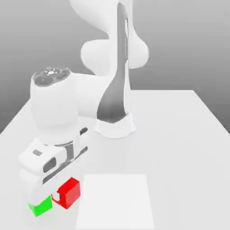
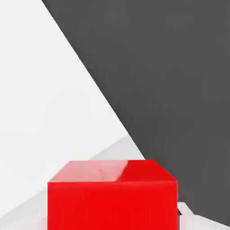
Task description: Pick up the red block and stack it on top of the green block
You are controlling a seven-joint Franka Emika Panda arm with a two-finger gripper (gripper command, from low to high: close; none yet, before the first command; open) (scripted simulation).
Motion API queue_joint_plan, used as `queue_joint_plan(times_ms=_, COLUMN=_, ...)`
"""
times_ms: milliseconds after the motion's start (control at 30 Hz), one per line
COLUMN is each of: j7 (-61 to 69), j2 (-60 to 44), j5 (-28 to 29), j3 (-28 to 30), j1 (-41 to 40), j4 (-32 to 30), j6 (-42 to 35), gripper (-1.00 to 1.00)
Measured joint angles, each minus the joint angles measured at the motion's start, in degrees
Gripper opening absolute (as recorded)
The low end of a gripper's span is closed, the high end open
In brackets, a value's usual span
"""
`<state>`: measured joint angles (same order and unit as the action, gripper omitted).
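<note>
- so the red block is right down at the gripper, sitting between its fingers, in the lower left part of the exterior view
- gripper is closed down on the red block, so only open as wide as the block lets it be
- can't really tell if the red block is touching the table or a bit above it
- green block is just beside the red one, on the exterior view's left, partly hidden by the white hand
- green one isn't under the red one, they're side by side
- pale square panel is over to the exterior view's right of both
- count: one red block, one green block, one panel, one table, one arm
</note>
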<state>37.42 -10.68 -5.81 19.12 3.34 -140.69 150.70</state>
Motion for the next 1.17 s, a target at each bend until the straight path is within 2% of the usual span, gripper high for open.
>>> queue_joint_plan(times_ms=400, j7=28.78, j2=4.44, j5=1.62, j3=2.53, j1=-7.47, j4=-2.43, j6=-1.92, gripper=-1.0)
queue_joint_plan(times_ms=667, j7=36.4, j2=-4.23, j5=-5.57, j3=-1.12, j1=-10.46, j4=-1.99, j6=5.89, gripper=-1.0)
queue_joint_plan(times_ms=700, j7=37.1, j2=-5.32, j5=-6.53, j3=-1.77, j1=-10.97, j4=-1.94, j6=6.77, gripper=1.0)
queue_joint_plan(times_ms=933, j7=37.13, j2=-5.4, j5=-6.56, j3=-1.83, j1=-11.02, j4=-1.93, j6=6.93, gripper=1.0)
queue_joint_plan(times_ms=1167, j7=31.96, j2=3.07, j5=0.59, j3=1.14, j1=-9.28, j4=-2.47, j6=-0.27, gripper=1.0)
